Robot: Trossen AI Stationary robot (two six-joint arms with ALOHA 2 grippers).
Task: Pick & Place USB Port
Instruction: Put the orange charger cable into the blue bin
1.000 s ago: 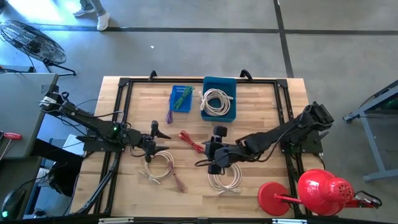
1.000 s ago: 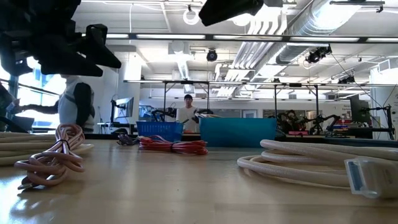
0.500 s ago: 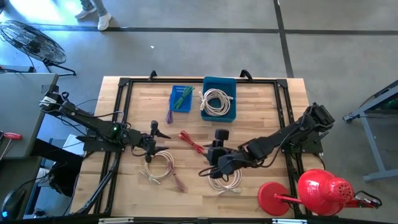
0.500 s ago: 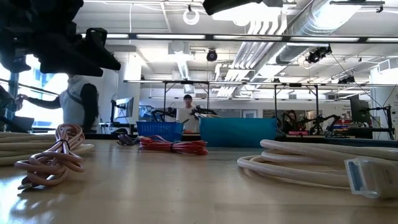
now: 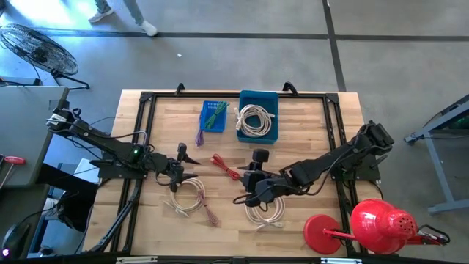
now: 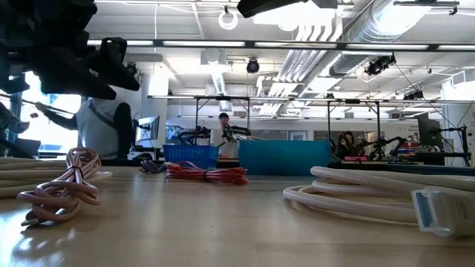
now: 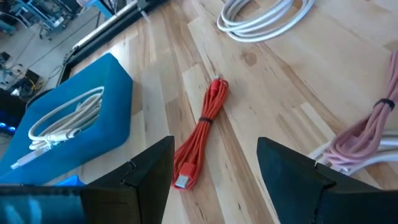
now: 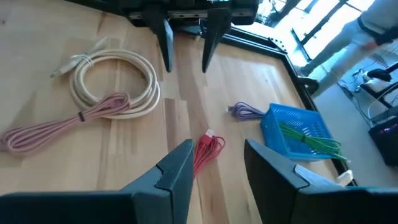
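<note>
Grippers both hang empty with fingers apart: left gripper [image 5: 185, 166] above the cream-and-pink cable coil [image 5: 187, 194], right gripper [image 5: 253, 178] above the white cable coil [image 5: 265, 212]. Between them on the wooden table [image 5: 308, 121] lies the red USB cable [image 7: 202, 127], untouched, near the blue bin [image 5: 258, 133].

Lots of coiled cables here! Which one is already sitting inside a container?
The white cable, coiled inside the teal bin at the table's far edge, and the green cable in the blue bin. The red cable and the others lie loose on the bare wood.
</note>
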